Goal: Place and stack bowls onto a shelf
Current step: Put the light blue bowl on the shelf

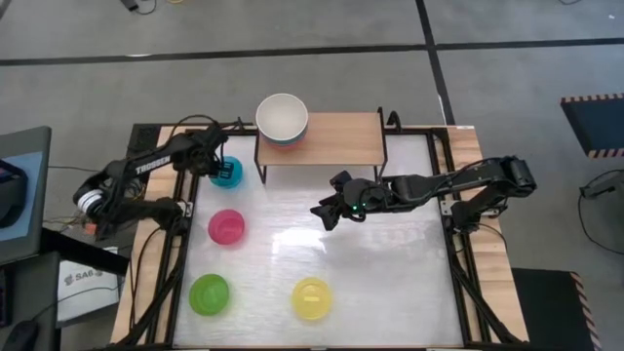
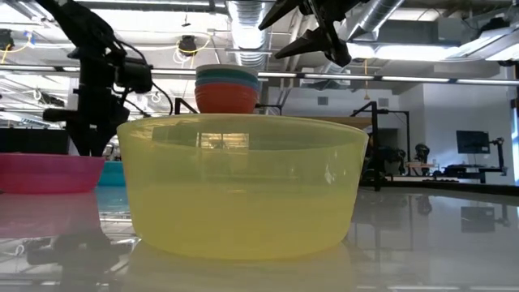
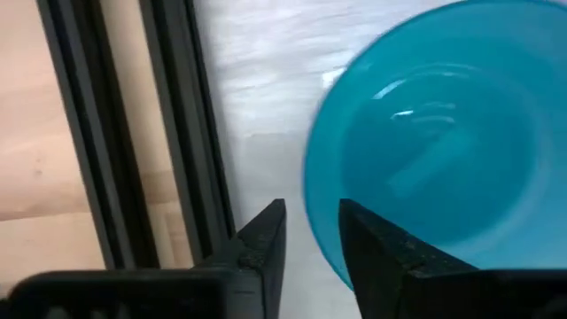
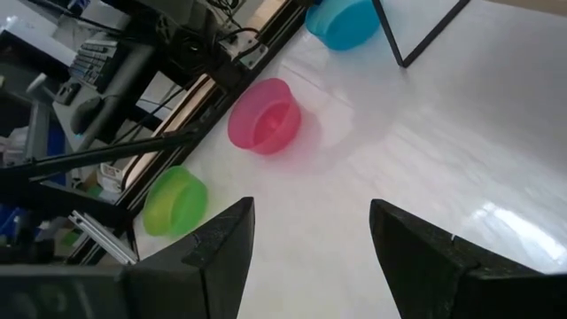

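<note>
The shelf (image 1: 336, 132) stands at the table's far edge. A stack of larger bowls (image 1: 283, 119), white on top, sits on its left end, and shows red at the bottom in the low view (image 2: 229, 88). The cyan bowl (image 1: 226, 174), magenta bowl (image 1: 226, 227), lime green bowl (image 1: 209, 294) and yellow bowl (image 1: 311, 298) rest on the table. My left gripper (image 3: 313, 239) is open over the cyan bowl's rim (image 3: 312, 204), one finger inside it and one outside, with table showing in the gap. My right gripper (image 1: 327, 213) hangs open above mid-table, touching nothing.
Black frame rails (image 3: 177, 133) run close beside the cyan bowl on the table's left edge. The yellow bowl (image 2: 243, 186) fills the low view's foreground. Bare white tabletop (image 1: 390, 263) lies right of the small bowls. The shelf's right end (image 1: 356, 127) holds nothing.
</note>
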Motion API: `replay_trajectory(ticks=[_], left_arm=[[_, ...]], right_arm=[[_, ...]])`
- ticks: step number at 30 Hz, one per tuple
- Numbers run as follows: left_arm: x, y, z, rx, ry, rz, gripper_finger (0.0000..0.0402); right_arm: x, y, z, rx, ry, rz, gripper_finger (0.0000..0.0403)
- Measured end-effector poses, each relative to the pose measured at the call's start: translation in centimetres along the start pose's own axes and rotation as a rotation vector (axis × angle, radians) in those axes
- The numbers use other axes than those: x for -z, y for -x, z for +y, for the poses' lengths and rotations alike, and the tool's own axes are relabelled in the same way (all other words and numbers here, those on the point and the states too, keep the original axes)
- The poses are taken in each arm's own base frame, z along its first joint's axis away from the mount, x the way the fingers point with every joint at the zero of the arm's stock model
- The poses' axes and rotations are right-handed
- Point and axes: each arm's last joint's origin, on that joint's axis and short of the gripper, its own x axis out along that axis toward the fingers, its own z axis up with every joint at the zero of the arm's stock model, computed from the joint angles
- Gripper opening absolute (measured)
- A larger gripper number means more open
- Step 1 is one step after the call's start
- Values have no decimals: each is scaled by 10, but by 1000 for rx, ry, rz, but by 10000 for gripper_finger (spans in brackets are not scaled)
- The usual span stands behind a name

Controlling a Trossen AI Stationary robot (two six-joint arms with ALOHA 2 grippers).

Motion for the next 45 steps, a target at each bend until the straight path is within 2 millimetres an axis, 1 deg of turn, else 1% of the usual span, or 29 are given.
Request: replay_trajectory(ticks=[6,8,12,15,18,22,28,34,37,41,45], left_arm=[[-7,-15,-1,-29,-35,33,31],[-9,-16,-2,-28,-37,28,12],[-8,-15,-1,-26,-44,28,6],[-5,-9,2,-23,-60,24,3],[0,5,7,-26,-57,-24,1],[10,29,18,8,-26,-112,1],[39,68,33,160,-32,-249,0],[71,102,44,428,-148,-422,0],[83,123,52,548,-190,-528,0],[92,152,66,661,-214,-656,0],[94,184,79,721,-221,-757,0]], right_arm=[[0,0,0,3,-1,2,249],[0,0,0,4,0,3,249],[3,0,-3,29,8,25,249],[5,1,-6,61,18,53,249],[8,1,-9,85,17,87,249],[9,1,-10,97,21,100,249],[4,0,-13,96,9,97,249],[-10,-3,-19,45,-17,91,249],[-19,-4,-18,6,-17,65,249],[-38,4,-6,-40,33,8,249],[-56,13,6,-83,99,-53,249]])
